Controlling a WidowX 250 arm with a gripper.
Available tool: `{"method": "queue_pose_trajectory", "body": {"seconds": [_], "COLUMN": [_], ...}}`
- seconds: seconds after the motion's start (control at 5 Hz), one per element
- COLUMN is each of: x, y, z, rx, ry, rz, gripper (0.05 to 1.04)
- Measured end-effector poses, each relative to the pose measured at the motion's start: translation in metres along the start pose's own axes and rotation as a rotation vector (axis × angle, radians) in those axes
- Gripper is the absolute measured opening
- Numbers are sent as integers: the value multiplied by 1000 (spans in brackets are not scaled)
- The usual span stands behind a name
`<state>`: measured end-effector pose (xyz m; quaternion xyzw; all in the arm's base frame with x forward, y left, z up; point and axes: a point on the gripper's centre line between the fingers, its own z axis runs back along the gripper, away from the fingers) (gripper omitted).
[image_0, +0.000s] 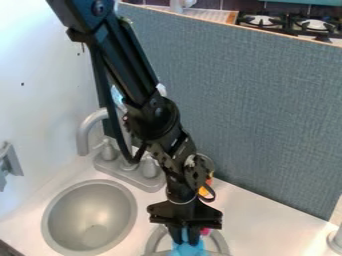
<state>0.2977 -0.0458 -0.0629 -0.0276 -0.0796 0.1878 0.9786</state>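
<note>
The blue thing is low down, right under the black gripper. The bottom edge cuts it off, so I can't tell which way it points or which way is its long side. I can't tell if the gripper is holding it. A curved gray rim goes around it, cut off too. A pink bit peeks out. The sink is round, smooth and gray, like metal. The wall looks like woven cloth.

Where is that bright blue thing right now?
In the camera view, the bright blue thing is at the bottom edge, just right of the middle, right at the tip of the gripper and to the right of the round grey sink basin.
</note>
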Motion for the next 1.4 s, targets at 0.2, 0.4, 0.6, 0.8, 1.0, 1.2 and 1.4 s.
{"method": "queue_pose_trajectory", "body": {"seconds": [0.2, 0.4, 0.6, 0.8, 1.0, 1.2, 1.4], "x": [0, -14, -11, -34, -68, -94, -108], "y": [1, -1, -11, -18, -26, -26, -32], "z": [-1, 8, 28, 51, 70, 80, 85], "rx": [33, 103, 126, 148, 151, 122, 63], "ry": [48, 113, 66, 35, 57, 106, 108], "rz": [-10, -58, -69, -111, -197, -264, -317], "gripper": [605, 907, 1009, 1005, 1004, 1003, 1002]}}
